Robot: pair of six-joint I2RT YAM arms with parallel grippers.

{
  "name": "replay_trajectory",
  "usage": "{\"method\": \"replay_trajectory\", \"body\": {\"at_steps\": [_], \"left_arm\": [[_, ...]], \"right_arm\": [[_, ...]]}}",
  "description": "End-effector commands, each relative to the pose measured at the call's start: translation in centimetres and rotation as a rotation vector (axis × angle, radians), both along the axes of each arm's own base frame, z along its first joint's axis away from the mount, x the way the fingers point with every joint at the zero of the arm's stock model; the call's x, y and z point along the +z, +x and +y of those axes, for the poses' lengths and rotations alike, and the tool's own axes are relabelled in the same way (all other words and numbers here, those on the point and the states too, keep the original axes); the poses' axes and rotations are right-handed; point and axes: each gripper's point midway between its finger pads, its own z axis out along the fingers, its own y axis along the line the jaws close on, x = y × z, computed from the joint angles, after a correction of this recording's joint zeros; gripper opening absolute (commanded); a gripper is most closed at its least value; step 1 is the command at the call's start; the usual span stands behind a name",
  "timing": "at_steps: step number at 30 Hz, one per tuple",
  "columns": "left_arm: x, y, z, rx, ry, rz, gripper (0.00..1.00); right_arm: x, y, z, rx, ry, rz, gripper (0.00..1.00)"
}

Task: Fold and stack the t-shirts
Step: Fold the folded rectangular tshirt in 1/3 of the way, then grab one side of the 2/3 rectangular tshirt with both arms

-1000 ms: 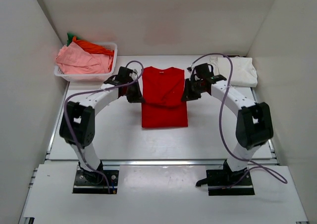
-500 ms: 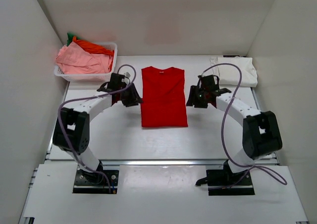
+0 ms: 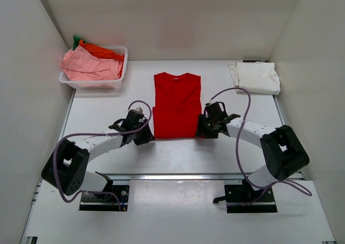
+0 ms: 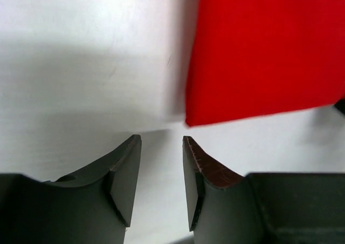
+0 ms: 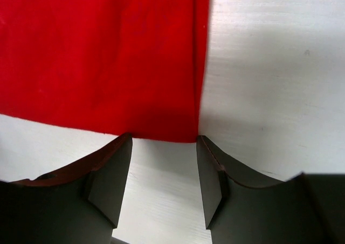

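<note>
Tee: bright red cloth t-shirt (image 3: 177, 104), flat on white table (image 3: 97, 109), sleeves tucked in.
Long axis: runs away from my bases; collar at far end, hem at near end.
L gripper (image 4: 160, 139): jaws apart, empty; near-L hem corner just ahead, a bit R of the gap.
R gripper (image 5: 163, 137): jaws apart, nothing pinched; near-R hem corner right at the mouth.
Nearer arm: neither, one per corner.
Next, I reckon: pinch both corners, carry hem twd collar.
Others: cream-white folded tee (image 3: 256, 78) far-R of red tee; white lattice basket (image 3: 121, 52) w/ pink tee (image 3: 86, 66) far-L.
</note>
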Motion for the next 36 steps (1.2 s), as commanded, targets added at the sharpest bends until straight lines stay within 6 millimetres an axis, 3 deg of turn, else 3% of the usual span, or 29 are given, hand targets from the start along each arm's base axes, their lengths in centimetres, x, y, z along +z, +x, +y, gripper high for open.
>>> {"method": "replay_trajectory", "body": {"at_steps": [1, 5, 11, 13, 14, 15, 16, 17, 19, 21, 23, 25, 26, 28, 30, 32, 34, 36], "left_arm": [[2.9, 3.9, -0.2, 0.121, -0.036, -0.173, 0.49], [4.1, 5.1, -1.2, 0.123, -0.077, -0.209, 0.49], [3.9, 5.4, -2.9, 0.109, -0.126, -0.196, 0.52], [3.1, 5.1, -3.9, 0.072, -0.14, -0.166, 0.5], [2.3, 4.7, -4.5, 0.05, -0.132, -0.134, 0.44], [2.5, 4.4, -5.4, 0.012, -0.161, -0.11, 0.34], [0.9, 2.9, -5.7, -0.016, -0.149, -0.04, 0.25], [0.5, 2.3, -6.5, -0.044, -0.147, -0.013, 0.04], [-0.3, 0.2, -6.7, -0.081, -0.131, 0.032, 0.0], [-1.3, -2.9, -6.1, -0.104, -0.108, 0.071, 0.0], [-0.4, -4.3, -5.0, -0.092, -0.114, 0.042, 0.0], [-1.0, -6.4, -3.1, -0.084, -0.096, 0.059, 0.0], [-0.4, -6.9, -2.6, -0.075, -0.107, 0.047, 0.0], [-0.6, -8.0, -0.8, -0.048, -0.086, 0.042, 0.0], [1.1, -8.2, -0.2, -0.033, -0.117, 0.0, 0.0], [1.9, -8.7, 0.1, -0.028, -0.137, 0.003, 0.0], [3.8, -8.4, -0.3, -0.03, -0.169, -0.026, 0.0], [6.1, -7.1, -0.9, -0.022, -0.203, -0.057, 0.0]], "right_arm": [[-0.2, 1.3, 0.2, -0.041, -0.001, -0.044, 0.49], [-0.5, 1.2, 0.1, -0.047, 0.005, -0.037, 0.5], [-1.3, 1.4, 0.1, -0.048, -0.007, -0.019, 0.5], [-1.5, 1.3, 0.1, -0.041, -0.005, -0.006, 0.32], [-1.5, 1.2, 0.3, -0.038, 0.0, -0.003, 0.03], [-1.6, 1.0, 0.5, -0.039, 0.003, 0.007, 0.0], [-1.5, 0.8, 0.4, -0.032, 0.002, 0.007, 0.0], [-1.7, 0.4, 0.4, -0.033, -0.01, 0.017, 0.0], [-1.6, -1.2, 0.5, -0.014, -0.031, 0.032, 0.0], [-0.9, -2.8, 0.5, -0.002, -0.025, 0.03, 0.0], [-1.5, -6.3, 0.6, 0.038, -0.047, 0.065, 0.0], [-0.7, -8.9, 1.1, 0.077, -0.03, 0.052, 0.0], [-1.4, -10.8, 1.0, 0.095, -0.038, 0.083, 0.0], [-1.1, -13.4, 1.3, 0.116, 0.002, 0.102, 0.01], [-1.2, -15.7, 1.1, 0.129, 0.031, 0.121, 0.0], [0.1, -16.5, 1.4, 0.149, 0.101, 0.13, 0.0], [2.6, -15.9, 1.9, 0.179, 0.179, 0.08, 0.0], [5.6, -13.4, 1.5, 0.178, 0.235, 0.014, 0.0]]}}
